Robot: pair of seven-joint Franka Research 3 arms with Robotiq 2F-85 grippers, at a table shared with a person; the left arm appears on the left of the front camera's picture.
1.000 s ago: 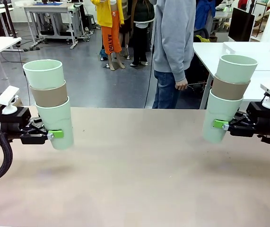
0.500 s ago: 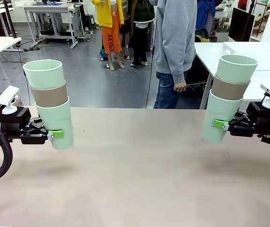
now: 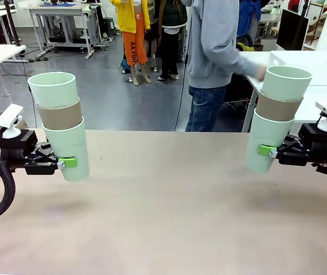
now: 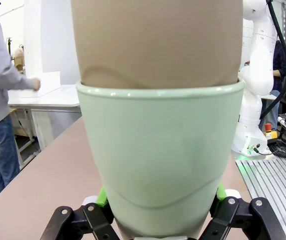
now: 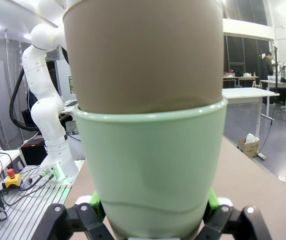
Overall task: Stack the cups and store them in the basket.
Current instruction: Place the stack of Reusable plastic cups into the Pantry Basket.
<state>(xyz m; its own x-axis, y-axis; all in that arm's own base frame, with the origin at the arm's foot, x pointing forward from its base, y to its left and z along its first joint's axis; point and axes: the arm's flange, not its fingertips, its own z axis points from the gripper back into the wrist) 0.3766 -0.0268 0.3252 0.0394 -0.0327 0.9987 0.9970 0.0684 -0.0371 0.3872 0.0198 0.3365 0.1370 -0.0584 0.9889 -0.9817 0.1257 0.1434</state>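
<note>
- The left jaws are clamped low on the bottom mint cup of the left stack (image 3: 60, 123). It hangs at 9 o'clock, well above the tabletop (image 3: 163, 217).
- The right jaws grip the bottom cup of the right stack (image 3: 278, 117) the same way, at 3 o'clock.
- Each stack is mint, tan, mint. Both lean outward at the top, the left towards 11 o'clock and the right towards 1 o'clock.
- I take the white box (image 3: 307, 57) on the side table at 1 o'clock for the basket. The person's hand (image 3: 260, 71) is reaching at it, well apart from my tabletop.
- My read is that the stacking is done and the storing is not yet begun.
- I should keep both arms quiet until the basket stands within reach, since only nesting keeps the upper cups in place.
- Then I bring one stack upright before moving it, carry it slowly, and set its base down inside the basket near one wall.
- I loosen the grip only once the base rests, leaving room for the second stack.
</note>
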